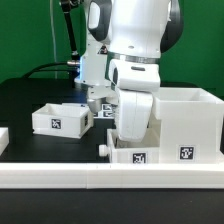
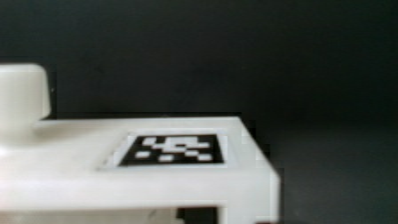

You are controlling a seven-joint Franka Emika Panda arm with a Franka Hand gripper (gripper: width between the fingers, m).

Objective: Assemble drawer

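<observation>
A small white tray (image 1: 135, 156) with a square tag lies at the front by the border rail, right under my hand. In the wrist view this tray (image 2: 169, 175) fills the lower part of the picture, with its tag (image 2: 178, 150) and a white knob (image 2: 22, 95) showing. My gripper (image 2: 214, 215) is down on the tray. Its jaws stand closed on the tray's wall, and only a dark bit of finger shows. In the exterior view the gripper (image 1: 116, 148) is mostly hidden behind the arm. A second tray (image 1: 60, 119) sits at the exterior view's left. The large casing (image 1: 187, 125) stands at the right.
A long low white border rail (image 1: 100, 177) runs along the front. The marker board (image 1: 98, 108) lies behind the arm, partly hidden. Black cables hang at the back left. The table top is black.
</observation>
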